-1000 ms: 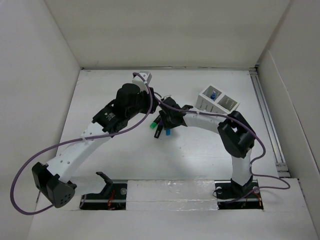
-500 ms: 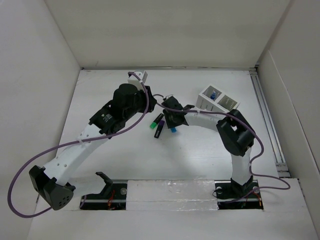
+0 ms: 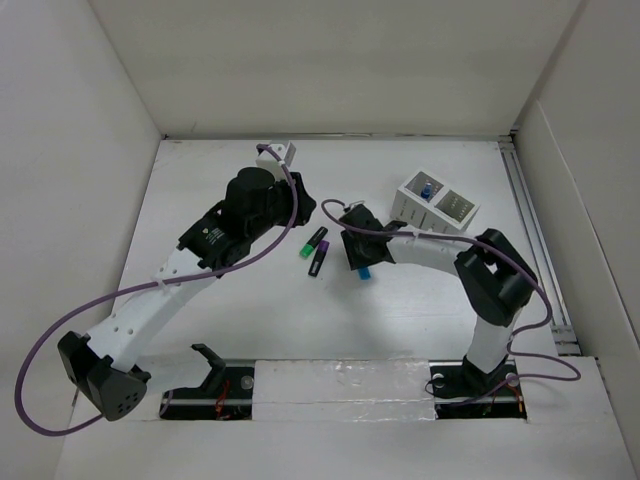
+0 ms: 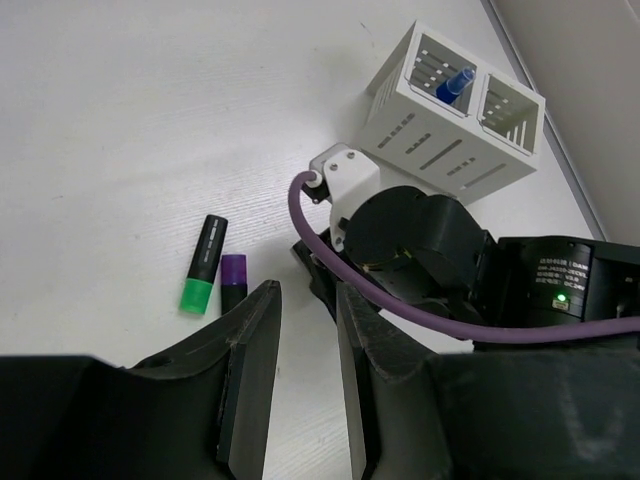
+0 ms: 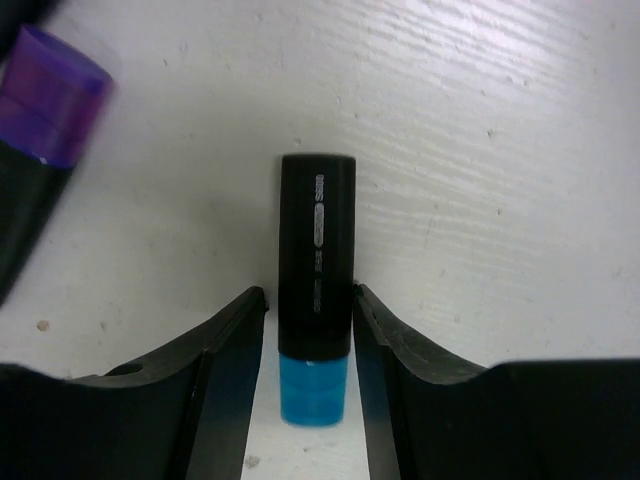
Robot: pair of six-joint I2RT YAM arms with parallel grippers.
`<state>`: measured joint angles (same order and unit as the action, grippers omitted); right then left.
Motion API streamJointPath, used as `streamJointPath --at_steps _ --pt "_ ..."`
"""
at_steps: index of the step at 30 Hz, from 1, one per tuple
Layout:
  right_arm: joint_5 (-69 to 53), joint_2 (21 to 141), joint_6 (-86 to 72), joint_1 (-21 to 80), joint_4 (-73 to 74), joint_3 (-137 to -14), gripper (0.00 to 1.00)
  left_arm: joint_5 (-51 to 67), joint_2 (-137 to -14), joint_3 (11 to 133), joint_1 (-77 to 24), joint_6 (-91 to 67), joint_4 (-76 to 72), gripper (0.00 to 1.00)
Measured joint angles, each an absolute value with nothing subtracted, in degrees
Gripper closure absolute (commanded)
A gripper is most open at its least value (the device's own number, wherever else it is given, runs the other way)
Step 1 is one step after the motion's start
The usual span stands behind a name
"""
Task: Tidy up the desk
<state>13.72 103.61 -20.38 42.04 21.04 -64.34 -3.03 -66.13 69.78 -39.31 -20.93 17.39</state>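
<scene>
On the white desk (image 3: 250, 300) a black marker with a blue cap (image 3: 364, 271) (image 5: 316, 260) lies between the fingers of my right gripper (image 3: 360, 258) (image 5: 310, 290). The right finger touches it; a thin strip of desk shows beside the left finger. A green-capped marker (image 3: 313, 241) (image 4: 203, 265) and a purple-capped marker (image 3: 318, 262) (image 4: 233, 280) (image 5: 45, 110) lie side by side just left of it. My left gripper (image 3: 303, 208) (image 4: 305, 295) hovers behind them, open and empty.
A white two-compartment box (image 3: 433, 200) (image 4: 450, 110) stands at the back right, a blue marker (image 3: 426, 190) (image 4: 452, 85) upright in its left compartment. A metal rail (image 3: 535, 240) runs along the desk's right edge. White panel walls bound the desk.
My right gripper has slid right and toward the front, and the blue-capped marker moved with it, away from the green and purple ones. The left arm drew back slightly, then held still.
</scene>
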Motion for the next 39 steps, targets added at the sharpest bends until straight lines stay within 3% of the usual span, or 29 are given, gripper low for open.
streamJointPath --at_steps 4,13,15,16,17,19,27,33,39 --pt "13.74 106.39 -20.80 41.60 20.51 -67.40 0.48 -2.79 -65.91 69.78 -39.33 -20.91 17.50 0.74" --pt "13.96 107.70 -21.56 41.56 20.05 -68.84 0.48 -3.20 -61.41 69.78 -39.33 -20.64 18.35 0.74" --pt "14.20 108.64 -21.89 41.56 19.97 -69.95 0.54 -3.29 -60.71 69.78 -39.33 -20.45 18.35 0.74" --pt "14.26 109.21 -22.06 41.56 19.92 -70.54 0.75 -3.27 -60.60 69.78 -39.31 -20.34 18.35 0.74" --pt "14.39 109.69 -22.22 41.58 19.84 -71.22 0.84 -3.27 -60.55 69.78 -39.31 -20.18 18.37 0.74" --pt "14.41 110.21 -22.83 41.69 18.87 -71.85 0.94 -3.25 -60.60 69.78 -39.33 -19.94 18.55 0.74" --pt "14.59 109.03 -24.05 41.71 19.68 -71.75 0.96 -3.27 -60.82 69.78 -39.33 -18.31 18.72 0.74" --pt "15.64 98.65 -23.57 40.75 21.12 -71.68 0.96 -3.03 -63.13 69.78 -39.33 -17.50 18.17 0.74" --pt "16.91 87.81 -20.95 30.13 20.91 -73.34 0.96 -1.89 -66.24 69.80 -39.33 -17.19 17.02 0.74"
